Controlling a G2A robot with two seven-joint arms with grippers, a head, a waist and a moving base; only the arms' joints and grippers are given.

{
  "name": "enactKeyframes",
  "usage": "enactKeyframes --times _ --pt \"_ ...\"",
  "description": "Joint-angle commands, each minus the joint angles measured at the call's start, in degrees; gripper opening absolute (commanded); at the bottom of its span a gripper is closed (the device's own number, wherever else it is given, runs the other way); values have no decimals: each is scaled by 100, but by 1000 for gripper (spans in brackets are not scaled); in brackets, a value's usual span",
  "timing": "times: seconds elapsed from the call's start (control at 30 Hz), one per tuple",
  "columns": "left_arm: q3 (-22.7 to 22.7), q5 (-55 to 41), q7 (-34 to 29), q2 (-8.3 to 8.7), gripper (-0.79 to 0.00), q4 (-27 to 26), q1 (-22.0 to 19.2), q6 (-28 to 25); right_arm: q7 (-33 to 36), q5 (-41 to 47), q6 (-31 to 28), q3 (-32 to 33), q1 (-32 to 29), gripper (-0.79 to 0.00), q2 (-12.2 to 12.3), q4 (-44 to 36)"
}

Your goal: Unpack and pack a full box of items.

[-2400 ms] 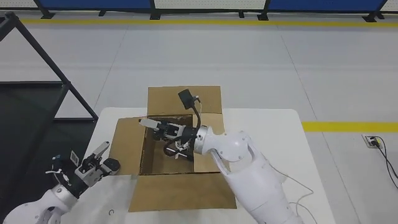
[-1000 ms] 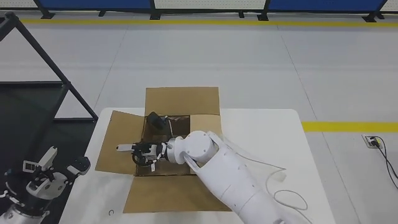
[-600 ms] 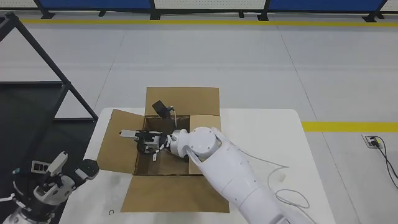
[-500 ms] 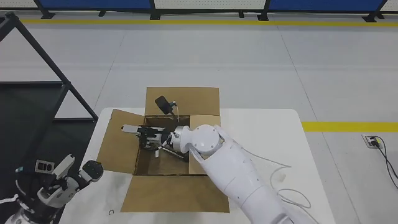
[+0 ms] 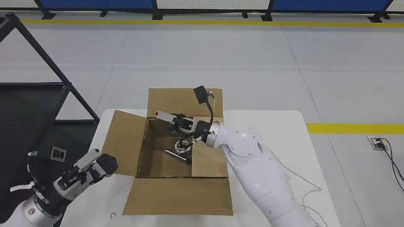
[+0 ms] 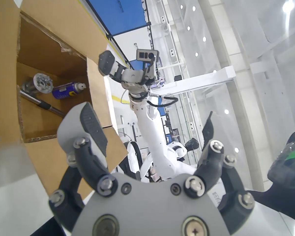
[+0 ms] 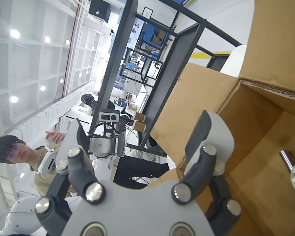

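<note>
One at a time, with the right gripper [image 7: 140, 121] spread wide and empty, take the stiff, likely slick metal rod [image 6: 40, 103] below it mid-shaft, the light spray can [image 6: 67, 90] crosswise.

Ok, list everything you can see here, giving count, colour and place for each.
cardboard box: one, brown, open on the table
table: one, white, under the box
spray can: one, blue, lying inside the box
metal cylinder: one, silver, inside the box by the can
rod: one, silver and black, inside the box
left claw: one, grey and black, open, beside the box
right claw: one, grey and black, open, over the box
</note>
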Motion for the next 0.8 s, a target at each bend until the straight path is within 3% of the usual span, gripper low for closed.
enactKeyframes --times 0.0,0.2,0.37,0.43,0.77 --pt "186 182 24 15 0 85 -198 138 151 -83 86 311 -459 0 126 -769" --pt "887 645 -134 54 0 357 -876 561 683 192 -113 1006 -1483 0 373 -2323" --pt "1576 938 -190 53 0 574 -1511 906 1126 605 -193 1493 -1858 0 524 -2908" --pt "1861 926 -502 53 0 660 -1735 923 1299 784 -134 1584 -1874 0 566 -2942" --pt "1895 937 -545 54 0 680 -1769 919 1347 788 -100 1589 -1863 0 573 -2925"
